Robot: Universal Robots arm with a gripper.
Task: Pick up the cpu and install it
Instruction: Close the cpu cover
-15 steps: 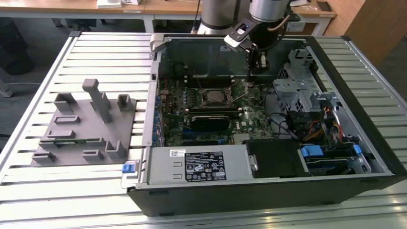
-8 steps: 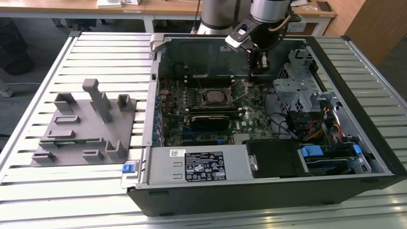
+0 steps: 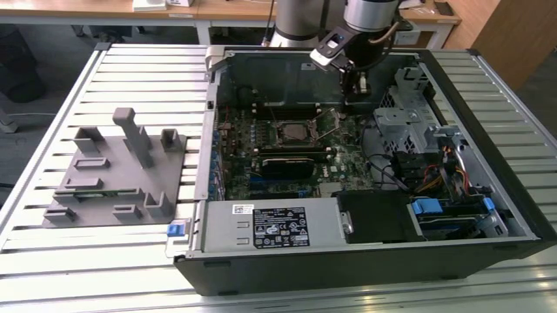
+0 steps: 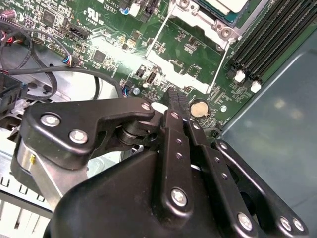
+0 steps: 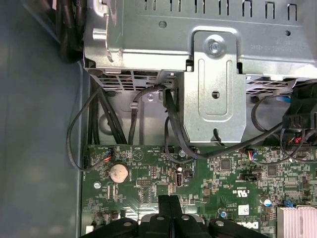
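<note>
Where the exterior view's lower frame begins, you find the case lying open on the slatted table, with the labelled power supply at its near wall. To the exterior view's left, the grey fixture stands on the table just beside the case. Past the power supply lies the green board, and the socket sits at the frame's centre. A hinged plate of the socket stands swung open.

Locate the cpu in the second wrist view: a pale silver face lies inside the socket's frame, partly cut off by the picture edge. Whether it is fully seated cannot be told.

Check the gripper next, right of the socket in the upper middle of the exterior view. It hangs over the board between the socket and the metal drive cage. In both wrist views the gripper has its fingers pressed together with nothing between them. A coin cell lies on the board near the tips. Cables run from the board up under the cage.

At the exterior view's top, the arm rises behind the case, and wooden desks stand beyond it.
</note>
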